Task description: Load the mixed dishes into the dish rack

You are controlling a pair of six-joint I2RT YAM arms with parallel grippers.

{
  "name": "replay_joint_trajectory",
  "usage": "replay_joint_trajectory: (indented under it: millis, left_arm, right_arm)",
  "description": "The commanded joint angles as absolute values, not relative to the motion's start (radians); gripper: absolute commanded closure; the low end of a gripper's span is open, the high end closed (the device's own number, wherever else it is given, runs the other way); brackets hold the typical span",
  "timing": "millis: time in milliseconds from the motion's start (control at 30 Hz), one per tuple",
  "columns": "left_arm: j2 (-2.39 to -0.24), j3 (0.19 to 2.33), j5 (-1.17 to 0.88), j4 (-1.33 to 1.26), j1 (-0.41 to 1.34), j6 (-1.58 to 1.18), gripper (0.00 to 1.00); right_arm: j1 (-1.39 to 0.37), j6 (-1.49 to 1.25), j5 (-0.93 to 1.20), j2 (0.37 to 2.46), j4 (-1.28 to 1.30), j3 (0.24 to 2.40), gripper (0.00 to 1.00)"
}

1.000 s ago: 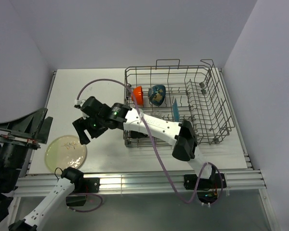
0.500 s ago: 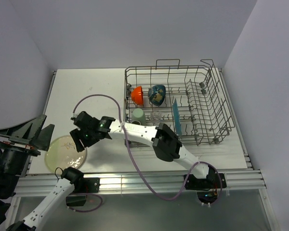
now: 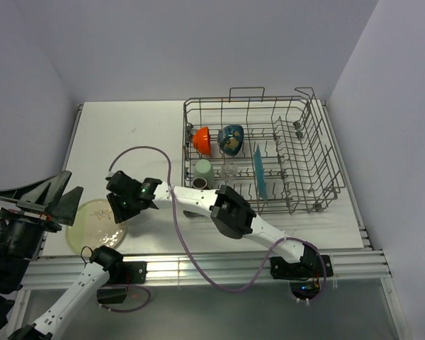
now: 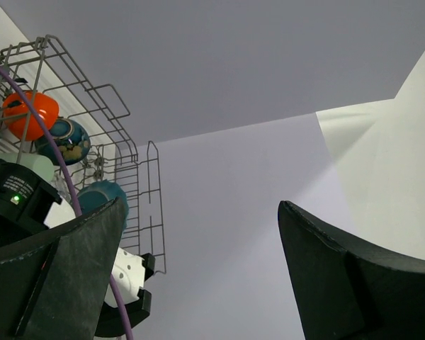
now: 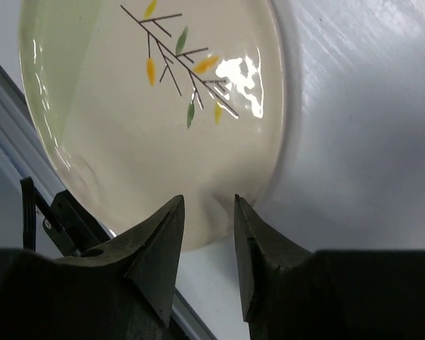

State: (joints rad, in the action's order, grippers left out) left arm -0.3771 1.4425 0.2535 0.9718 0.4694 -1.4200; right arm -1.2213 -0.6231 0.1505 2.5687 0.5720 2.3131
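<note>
The cream plate (image 3: 92, 227) with a twig pattern lies flat on the table at the front left and fills the right wrist view (image 5: 127, 106). My right gripper (image 3: 116, 210) reaches across to the plate's right rim. Its jaws (image 5: 207, 207) stand a narrow gap apart just above the rim, holding nothing. My left gripper (image 3: 69, 184) is raised at the left edge, wide open and empty (image 4: 198, 241). The dish rack (image 3: 297, 142) holds the orange bowl (image 3: 202, 139), blue bowl (image 3: 231, 139), pale green mug (image 3: 203, 170), clear glass (image 3: 230, 172), teal plate (image 3: 258, 172) and dark brown mug (image 3: 198, 184).
The right arm's white links and purple cable (image 3: 171, 212) stretch across the table in front of the rack. An aluminium rail (image 3: 198, 265) runs along the table's near edge, close to the plate. Walls enclose the back and right.
My right gripper has come down and a little toward the front, from above the cream plate's back right edge to its right rim. The left gripper has shifted slightly and stays open.
</note>
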Motion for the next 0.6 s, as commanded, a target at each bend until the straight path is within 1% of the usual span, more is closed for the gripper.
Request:
replay_joint_trajectory:
  millis: [0, 100, 233, 400, 467, 500, 533, 567]
  left_arm:
    - [-0.406, 1.460, 0.256, 0.968, 0.477, -1.427, 0.05]
    - [-0.411, 1.456, 0.252, 0.962, 0.479, -1.424, 0.05]
    - [-0.411, 1.447, 0.253, 0.957, 0.480, -1.428, 0.05]
    - [-0.407, 1.427, 0.252, 0.953, 0.486, -1.431, 0.05]
    - [-0.403, 1.414, 0.252, 0.945, 0.488, -1.436, 0.05]
    - [-0.403, 1.408, 0.253, 0.943, 0.491, -1.437, 0.05]
    - [-0.403, 1.408, 0.255, 0.943, 0.492, -1.437, 0.05]
    - [-0.403, 1.407, 0.255, 0.943, 0.494, -1.437, 0.05]
  right_arm:
    - [-1.220, -0.643, 0.129, 2.612, 0.572, 2.379, 0.62]
    - [-1.218, -0.644, 0.075, 2.609, 0.589, 2.356, 0.64]
    - [-1.216, -0.623, 0.034, 2.580, 0.598, 2.315, 0.64]
    - [-1.219, -0.529, -0.003, 2.462, 0.474, 2.192, 0.58]
    - [-1.220, -0.509, -0.069, 2.462, 0.504, 2.232, 0.58]
    - [-1.212, -0.506, -0.099, 2.485, 0.567, 2.265, 0.57]
    - [-1.204, -0.503, -0.094, 2.496, 0.592, 2.323, 0.57]
    - [-1.197, -0.500, -0.083, 2.502, 0.606, 2.335, 0.57]
